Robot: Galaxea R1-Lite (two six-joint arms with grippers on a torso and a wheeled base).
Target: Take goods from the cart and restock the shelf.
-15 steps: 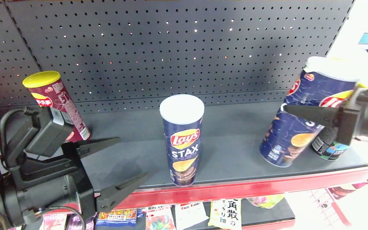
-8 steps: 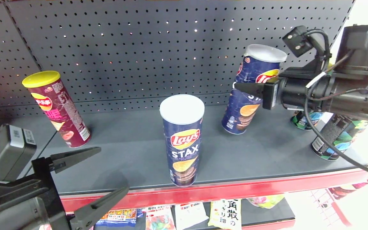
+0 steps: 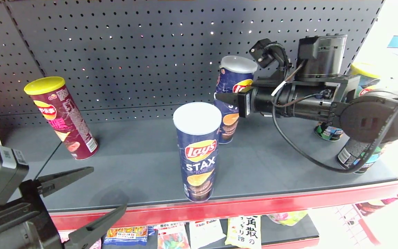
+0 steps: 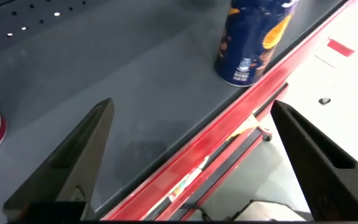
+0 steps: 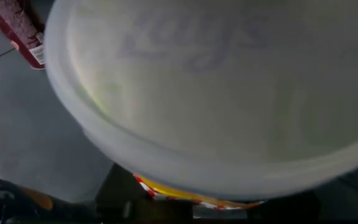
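Grey shelf [image 3: 261, 166]: right gripper [image 3: 231, 98] clamped on blue can [image 3: 235, 74], carried inward from shelf end; front can [image 3: 199, 152] just beside claw. Possibly not yet seated. Left gripper [image 3: 92, 193] wide, empty.

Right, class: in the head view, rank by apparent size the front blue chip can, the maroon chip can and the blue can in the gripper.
Largest: front blue chip can, nearest the camera.
Then: maroon chip can and held blue can in the right gripper look alike; the latter is partly hidden.
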